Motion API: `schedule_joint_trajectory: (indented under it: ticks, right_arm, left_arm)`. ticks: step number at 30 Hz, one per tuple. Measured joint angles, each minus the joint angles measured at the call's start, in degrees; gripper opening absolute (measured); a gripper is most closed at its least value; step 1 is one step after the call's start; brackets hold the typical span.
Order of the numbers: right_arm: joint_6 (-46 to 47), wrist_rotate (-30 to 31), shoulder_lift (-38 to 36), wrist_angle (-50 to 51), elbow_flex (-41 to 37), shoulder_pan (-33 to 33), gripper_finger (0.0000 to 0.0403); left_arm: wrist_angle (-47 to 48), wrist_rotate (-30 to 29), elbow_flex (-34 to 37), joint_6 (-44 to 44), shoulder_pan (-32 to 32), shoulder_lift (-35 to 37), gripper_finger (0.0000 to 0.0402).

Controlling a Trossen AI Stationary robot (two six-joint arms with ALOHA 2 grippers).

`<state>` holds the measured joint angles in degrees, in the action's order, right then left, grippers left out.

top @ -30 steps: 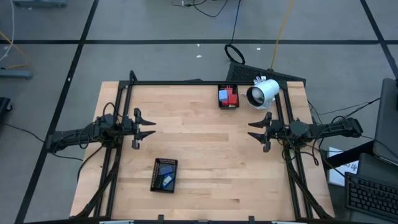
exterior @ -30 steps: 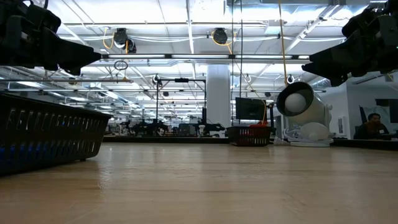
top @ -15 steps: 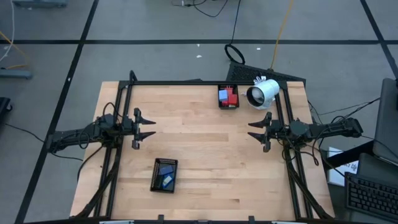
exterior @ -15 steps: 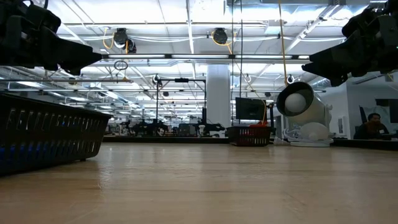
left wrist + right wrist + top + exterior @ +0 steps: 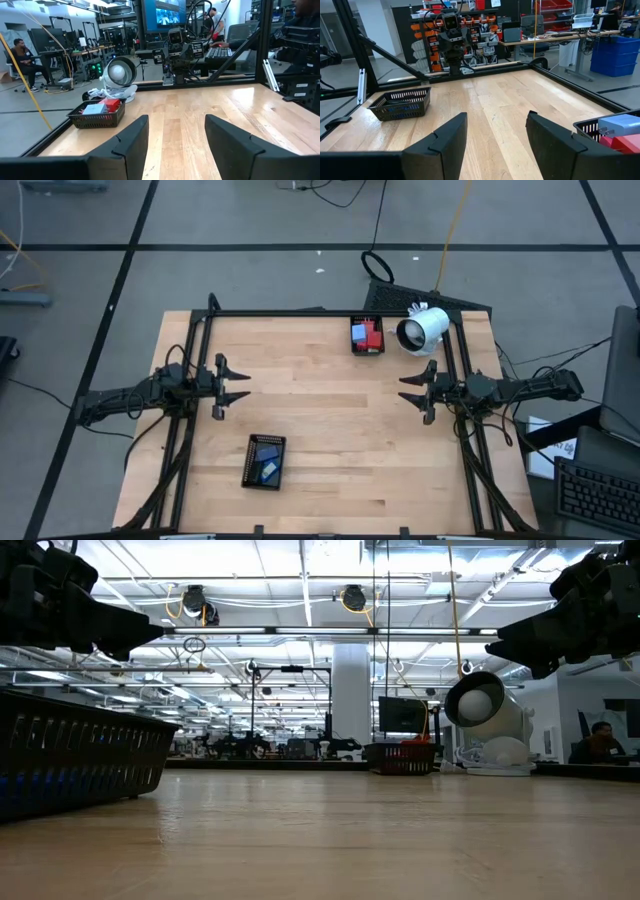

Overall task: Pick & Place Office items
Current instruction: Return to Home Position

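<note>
Over the left side of the table (image 5: pixel 320 415), the left gripper (image 5: pixel 241 384) is held clear of the wood, its fingers spread apart. Toward the near edge, a black mesh basket (image 5: pixel 248 465) is set down, and blue flat rectangles (image 5: pixel 267 471) and a dark flat rectangle (image 5: pixel 268 451) are seen lying inside it. Farther right, at the far edge, a second black basket (image 5: pixel 367 351) is occupied by a red block (image 5: pixel 375 336) and a light-blue block (image 5: pixel 358 332). Just beside it, a white cylindrical device (image 5: pixel 424 330) is placed. Over the right side, the right gripper (image 5: pixel 404 389) is held with its fingers likewise apart.
</note>
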<state>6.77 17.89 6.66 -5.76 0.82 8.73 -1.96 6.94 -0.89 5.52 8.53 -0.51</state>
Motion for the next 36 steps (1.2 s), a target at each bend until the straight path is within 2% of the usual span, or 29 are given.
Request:
schedule_joint_trajectory:
  ticks: [7,24,36]
  right_arm:
    - [0.0,0.0,0.0,0.0,0.0,0.0,0.0196]
    - [0.0,0.0,0.0,0.0,0.0,0.0,0.0196]
    - [0.0,0.0,0.0,0.0,0.0,0.0,0.0196]
  left_arm:
    - [0.0,0.0,0.0,0.0,0.0,0.0,0.0187]
    - [0.0,0.0,0.0,-0.1,0.0,0.0,0.0225]
    - [0.0,0.0,0.0,0.0,0.0,0.0,0.0211]
